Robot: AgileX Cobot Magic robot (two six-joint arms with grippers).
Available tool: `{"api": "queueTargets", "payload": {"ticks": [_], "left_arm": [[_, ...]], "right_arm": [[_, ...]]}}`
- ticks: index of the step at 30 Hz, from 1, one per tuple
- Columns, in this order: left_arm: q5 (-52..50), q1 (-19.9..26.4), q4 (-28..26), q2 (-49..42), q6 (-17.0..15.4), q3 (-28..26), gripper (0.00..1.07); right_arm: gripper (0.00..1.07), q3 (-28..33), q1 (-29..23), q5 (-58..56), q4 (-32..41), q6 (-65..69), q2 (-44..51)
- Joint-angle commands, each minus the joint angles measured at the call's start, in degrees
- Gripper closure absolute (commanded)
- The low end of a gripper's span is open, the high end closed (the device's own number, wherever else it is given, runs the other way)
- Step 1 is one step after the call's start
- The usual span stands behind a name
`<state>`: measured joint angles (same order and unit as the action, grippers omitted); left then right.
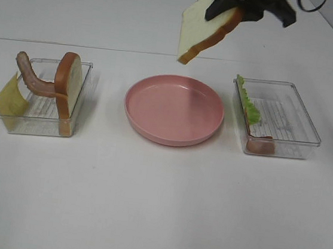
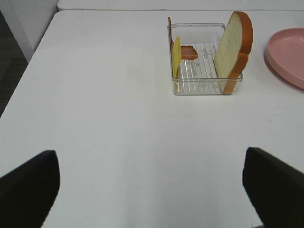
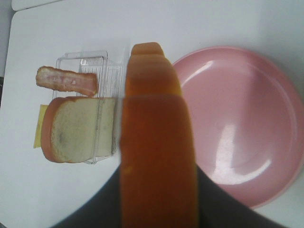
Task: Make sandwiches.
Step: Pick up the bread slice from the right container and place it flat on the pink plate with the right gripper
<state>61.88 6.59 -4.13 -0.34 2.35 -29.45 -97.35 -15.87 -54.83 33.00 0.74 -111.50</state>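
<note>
- Exterior high view: the right gripper (image 1: 252, 8) pinches one white bread slice (image 1: 206, 30) by its upper part. The slice hangs tilted in the air, clear of the table (image 1: 157, 207), and in this view it sits above the far rim of the pink plate (image 1: 174, 109).
- The plate itself holds nothing.
- On the left-arm side of the plate is a clear left tray (image 1: 88, 65). In it a second bread slice (image 1: 69, 83) stands on edge against the wall nearest the plate. A bacon strip (image 1: 32, 79) arches up beside that slice, and a yellow cheese slice (image 1: 11, 100) leans at the wall farthest from the plate.
- On the right-arm side of the plate is a clear right tray (image 1: 300, 115). Ruffled green lettuce (image 1: 248, 104) stands along its plate-side wall, with another bacon piece (image 1: 260, 146) at the near corner.
- Left wrist view: the left gripper (image 2: 151, 156) is spread wide and grips nothing. Its two dark fingers (image 2: 28, 185) are high over bare table, well apart from the left tray, and only an edge of the plate shows beyond that tray.
- Right wrist view: the orange-brown crust of the held slice fills the middle, edge-on, clamped between the dark jaws. Below it the plate lies to one side and the left tray, with its bread, bacon and cheese, to the other.
</note>
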Motion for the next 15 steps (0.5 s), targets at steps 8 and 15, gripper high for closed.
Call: {"api": "queueTargets", "payload": {"ticks": [8, 15], "left_arm": [[-0.17, -0.29, -0.23, -0.69, -0.06, -0.06, 0.06], [-0.17, -0.29, -0.23, -0.69, -0.06, -0.06, 0.06]], "right_arm": [[1.07, -0.23, -1.60, 5.04, 7.05, -2.29, -10.03], [1.07, -0.23, -2.01, 6.19, 13.18, -3.67, -16.21]]}}
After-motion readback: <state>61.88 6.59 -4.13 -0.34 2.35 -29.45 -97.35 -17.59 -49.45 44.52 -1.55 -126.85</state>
